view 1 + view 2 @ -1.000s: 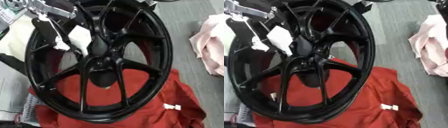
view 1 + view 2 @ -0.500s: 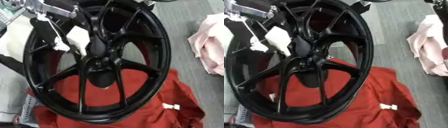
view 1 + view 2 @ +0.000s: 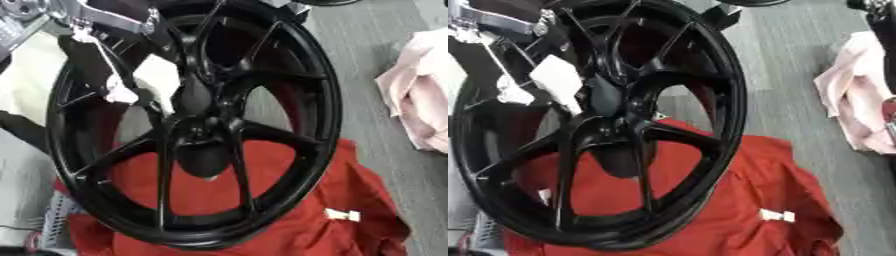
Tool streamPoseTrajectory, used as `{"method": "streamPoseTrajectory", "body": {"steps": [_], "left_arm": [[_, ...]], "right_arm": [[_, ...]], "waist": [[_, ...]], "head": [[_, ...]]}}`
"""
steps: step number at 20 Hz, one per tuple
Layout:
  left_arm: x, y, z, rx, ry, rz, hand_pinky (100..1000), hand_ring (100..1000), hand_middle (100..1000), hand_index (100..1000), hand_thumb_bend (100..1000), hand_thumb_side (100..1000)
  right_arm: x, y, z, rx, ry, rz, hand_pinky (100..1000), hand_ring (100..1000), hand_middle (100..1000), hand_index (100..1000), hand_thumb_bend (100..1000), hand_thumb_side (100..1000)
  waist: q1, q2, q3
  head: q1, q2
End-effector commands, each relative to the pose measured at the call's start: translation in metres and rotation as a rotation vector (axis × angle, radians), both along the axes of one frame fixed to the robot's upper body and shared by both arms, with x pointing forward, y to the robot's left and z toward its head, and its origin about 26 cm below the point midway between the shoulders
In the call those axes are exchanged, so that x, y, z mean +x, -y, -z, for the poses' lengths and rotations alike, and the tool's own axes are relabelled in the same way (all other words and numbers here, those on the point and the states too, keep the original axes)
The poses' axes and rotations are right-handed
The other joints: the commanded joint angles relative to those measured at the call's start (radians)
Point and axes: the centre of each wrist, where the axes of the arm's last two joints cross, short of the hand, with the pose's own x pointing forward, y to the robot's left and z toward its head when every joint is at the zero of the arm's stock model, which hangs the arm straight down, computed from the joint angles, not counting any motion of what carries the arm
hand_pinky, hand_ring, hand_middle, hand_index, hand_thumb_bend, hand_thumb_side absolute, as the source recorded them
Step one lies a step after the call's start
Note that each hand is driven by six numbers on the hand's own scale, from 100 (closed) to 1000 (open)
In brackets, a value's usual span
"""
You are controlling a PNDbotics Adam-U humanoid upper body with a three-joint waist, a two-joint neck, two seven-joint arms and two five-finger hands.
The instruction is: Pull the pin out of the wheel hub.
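Black wheel (image 3: 197, 125) stood tilted on a red cloth (image 3: 289, 210), hub (image 3: 199, 102) centre-frame. Left hand (image 3: 96, 17) reached in top-left, fingers' state impossible to tell (pin itself not made out). Could tip if tugged sideways. Pink cloth (image 3: 420, 105) lay right; spokes crowded the hub.

The wheel (image 3: 197, 125) is glossy black. Below the silver-and-black left hand (image 3: 105, 20) lies a red cloth (image 3: 306, 215). A pale pink cloth (image 3: 420, 100) lies far right of it.
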Motion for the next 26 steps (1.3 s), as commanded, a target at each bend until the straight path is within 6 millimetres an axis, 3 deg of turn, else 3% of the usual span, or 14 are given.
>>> {"method": "streamPoseTrajectory", "body": {"steps": [1,5,15,19,26], "left_arm": [[-0.008,-0.005,-0.02,-0.032,0.034,-0.001,695,489,312,429,100,206],[-0.014,-0.007,-0.031,-0.068,0.043,-0.011,666,467,292,336,100,106],[-0.035,-0.029,-0.073,-0.23,0.096,-0.053,646,431,256,310,100,128],[-0.037,-0.06,-0.095,-0.351,0.119,-0.123,650,425,253,315,100,144],[-0.019,-0.148,-0.114,-0.622,0.247,-0.4,654,417,247,319,100,163]], "right_arm": [[-0.003,0.0,-0.009,-0.014,0.032,0.0,770,689,610,672,100,611],[-0.003,0.0,-0.009,-0.011,0.031,-0.001,770,688,610,672,100,613],[-0.004,0.001,-0.008,-0.007,0.033,0.004,771,688,610,672,100,609],[-0.004,0.002,-0.008,-0.007,0.037,0.009,771,688,610,672,100,606],[-0.005,0.005,-0.007,-0.009,0.041,0.024,772,688,610,672,100,602]], "waist": [[-0.005,-0.02,0.001],[-0.005,-0.02,0.002],[-0.009,-0.025,0.007],[-0.012,-0.027,0.014],[-0.014,-0.03,0.034]], "head": [[0.003,-0.008],[0.002,-0.006],[-0.001,-0.008],[-0.003,-0.006],[-0.003,-0.006]]}}
